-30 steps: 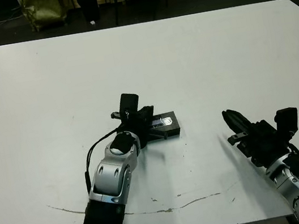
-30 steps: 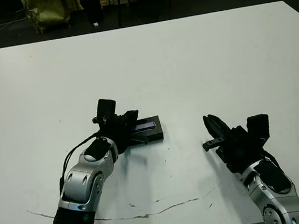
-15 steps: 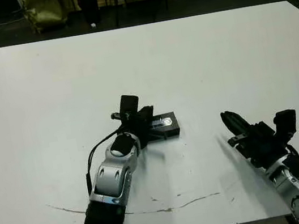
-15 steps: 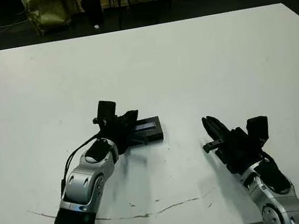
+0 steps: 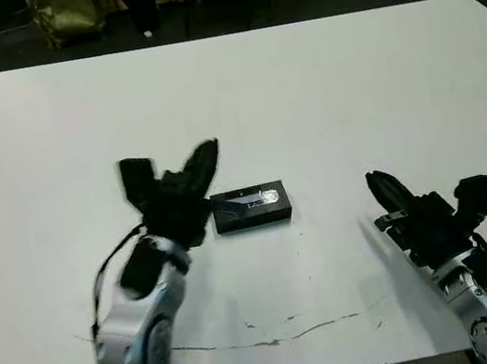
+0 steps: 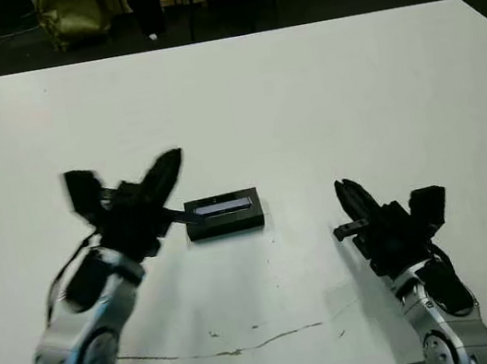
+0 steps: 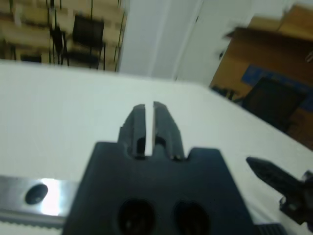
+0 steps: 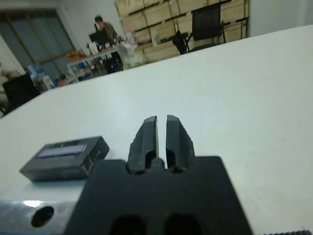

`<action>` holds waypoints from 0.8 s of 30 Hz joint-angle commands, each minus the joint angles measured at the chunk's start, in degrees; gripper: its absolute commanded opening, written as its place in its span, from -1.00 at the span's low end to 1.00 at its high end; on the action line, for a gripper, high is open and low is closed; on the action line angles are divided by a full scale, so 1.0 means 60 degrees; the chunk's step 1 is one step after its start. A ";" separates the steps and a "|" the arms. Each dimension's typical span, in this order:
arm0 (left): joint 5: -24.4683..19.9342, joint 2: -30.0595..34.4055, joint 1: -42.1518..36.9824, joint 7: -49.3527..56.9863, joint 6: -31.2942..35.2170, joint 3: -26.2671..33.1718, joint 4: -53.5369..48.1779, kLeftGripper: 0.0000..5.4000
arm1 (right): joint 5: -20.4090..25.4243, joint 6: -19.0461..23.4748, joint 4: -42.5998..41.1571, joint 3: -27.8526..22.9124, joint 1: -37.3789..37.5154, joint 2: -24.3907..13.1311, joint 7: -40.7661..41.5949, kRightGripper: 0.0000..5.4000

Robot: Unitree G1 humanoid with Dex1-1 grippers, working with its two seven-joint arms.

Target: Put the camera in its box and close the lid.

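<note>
Small black rectangular box (image 5: 251, 209) sits closed on the white table (image 5: 322, 94), its flat black lid with the pale grey-lilac strip (image 5: 251, 200) seated squarely on top. The camera is not visible; judged to be inside under the lid.

Left gripper (image 5: 199, 165), two black fingers, is raised off the table just beside the box's near-left end, touching nothing. Its wrist view shows the fingers (image 7: 138, 122) nearly together, only a thin slit between, holding nothing.

Right gripper (image 5: 380, 188) rests low, well apart from the box on the right side; fingers (image 8: 146, 134) likewise almost closed and empty.

Judgement: task looks essentially complete. To finish well, confirm the lid is flush on all edges; if any corner sits proud, press down flat with closed fingertips at the lid's centre, not sideways, so the box does not slide
</note>
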 commanded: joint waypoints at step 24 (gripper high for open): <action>0.0131 0.0164 0.2011 0.1056 -0.3444 0.1665 0.2884 -0.99 | -0.1547 0.0857 -0.0104 0.0185 -0.0883 0.0299 -0.2305 -1.00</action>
